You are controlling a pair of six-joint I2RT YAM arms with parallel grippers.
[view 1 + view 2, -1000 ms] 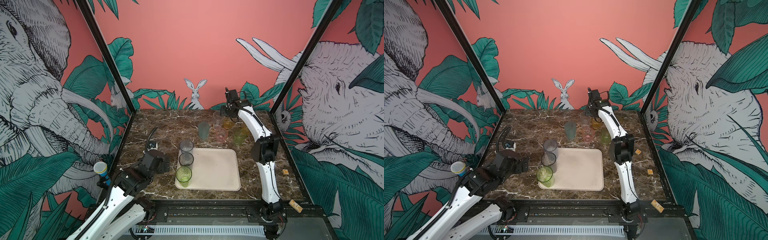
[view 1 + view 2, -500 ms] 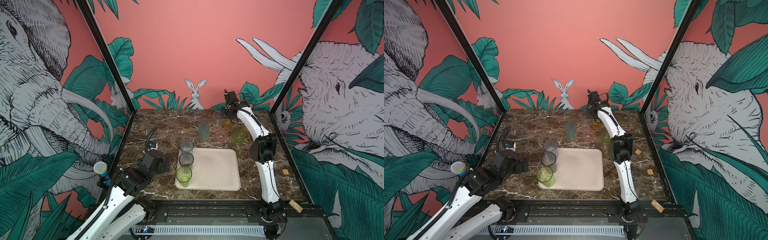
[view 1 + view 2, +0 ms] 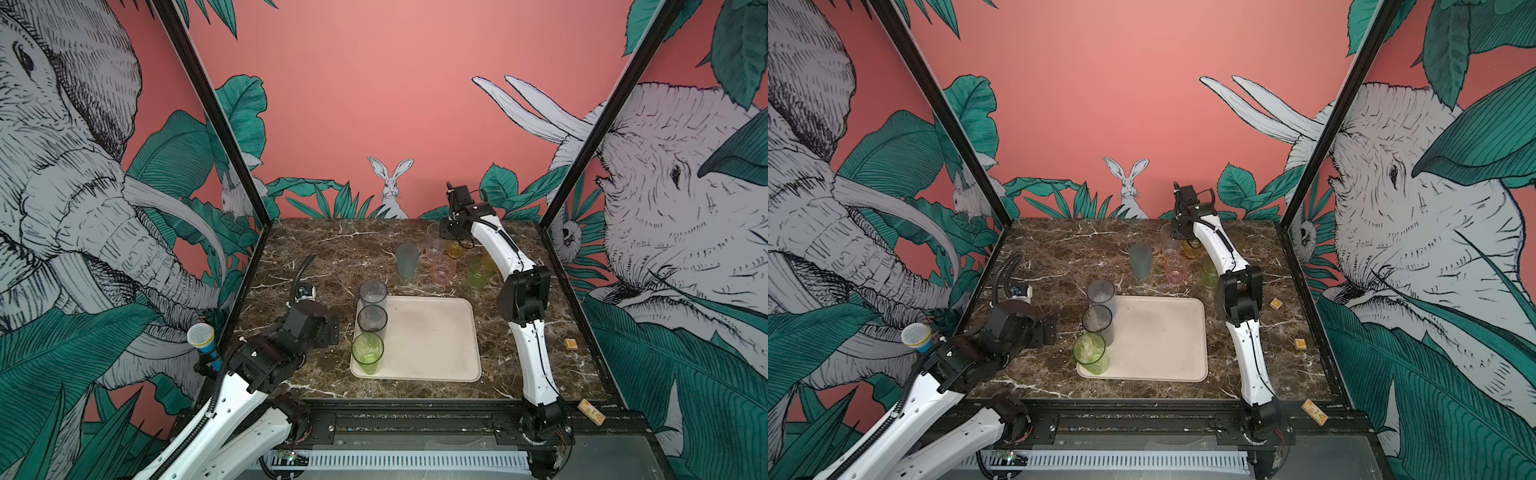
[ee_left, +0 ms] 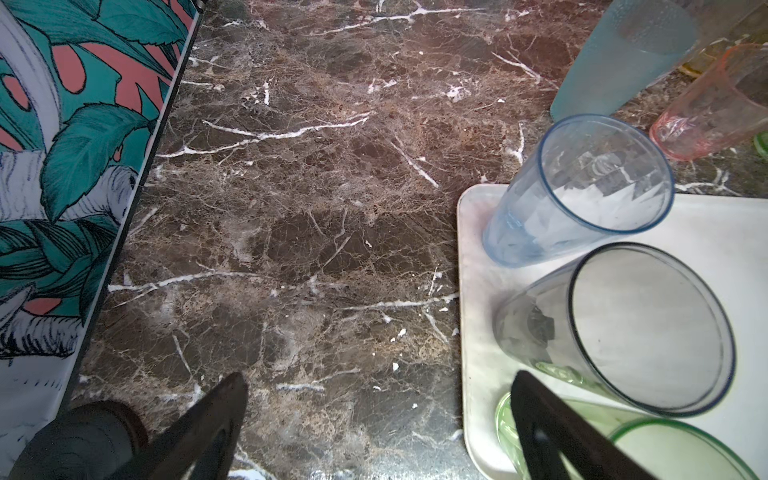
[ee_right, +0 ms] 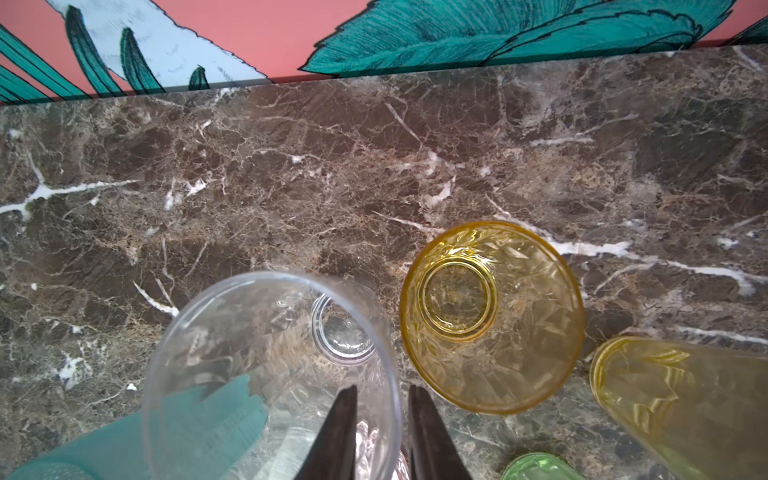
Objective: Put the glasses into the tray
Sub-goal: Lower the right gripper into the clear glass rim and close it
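Observation:
The cream tray (image 3: 432, 332) holds a grey glass (image 3: 373, 293), a smoky glass (image 3: 372, 319) and a green glass (image 3: 367, 348) along its left edge. Behind it on the marble stand teal (image 3: 407, 259), clear (image 3: 435, 241), pink (image 3: 443, 269), amber (image 3: 455, 249) and yellow-green (image 3: 480, 271) glasses. My right gripper (image 5: 382, 388) straddles the clear glass's (image 5: 270, 353) wall, one finger inside and one outside, with a slim gap left. My left gripper (image 4: 376, 378) hovers wide open and empty over the marble, just left of the tray (image 4: 473, 291).
Two small wooden blocks (image 3: 570, 343) (image 3: 590, 412) lie at the right. A microphone (image 3: 201, 338) and a small white device with a cable (image 3: 305, 291) sit at the left. The amber glass (image 5: 492, 316) stands right beside the right gripper's outer finger. Painted walls close in three sides.
The right gripper's jaws have narrowed around the clear glass's rim. The left arm and all glasses have stayed in place.

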